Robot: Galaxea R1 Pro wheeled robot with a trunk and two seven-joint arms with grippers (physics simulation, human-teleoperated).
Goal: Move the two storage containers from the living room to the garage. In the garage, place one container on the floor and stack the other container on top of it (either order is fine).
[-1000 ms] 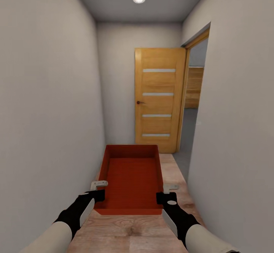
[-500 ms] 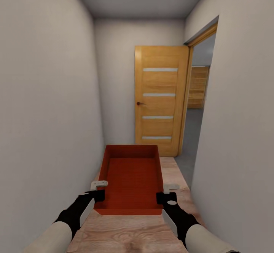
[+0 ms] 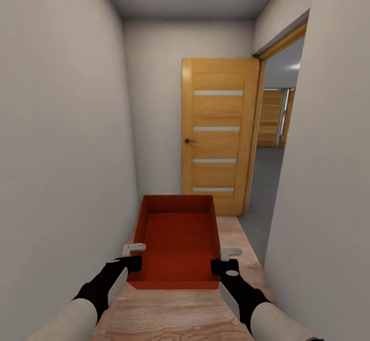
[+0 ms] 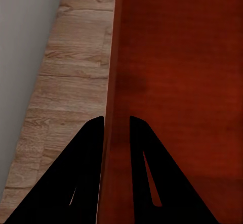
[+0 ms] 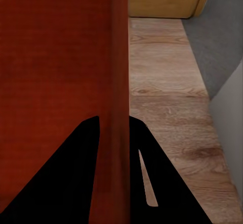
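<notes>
I carry one red-orange storage container [image 3: 177, 238] in front of me, lidless and empty, held level above the wood plank hallway floor [image 3: 180, 315]. My left gripper [image 3: 134, 257] is shut on its left wall [image 4: 115, 107], one finger on each side. On the opposite side, my right gripper [image 3: 226, 260] is shut on the right wall [image 5: 119, 82] the same way. Through the doorway at the right I see the garage's dark grey floor [image 3: 267, 197].
I am in a narrow hallway between pale grey walls [image 3: 61, 151]. A wooden door with frosted strips [image 3: 218, 133] stands open against the end wall. The doorway at the right shows wooden panels [image 3: 275, 117] farther inside. The right wall [image 3: 329, 176] is close.
The whole view has advanced down the hallway: door and doorway look larger and more of the grey floor shows. The container and both grippers hold the same place in the picture.
</notes>
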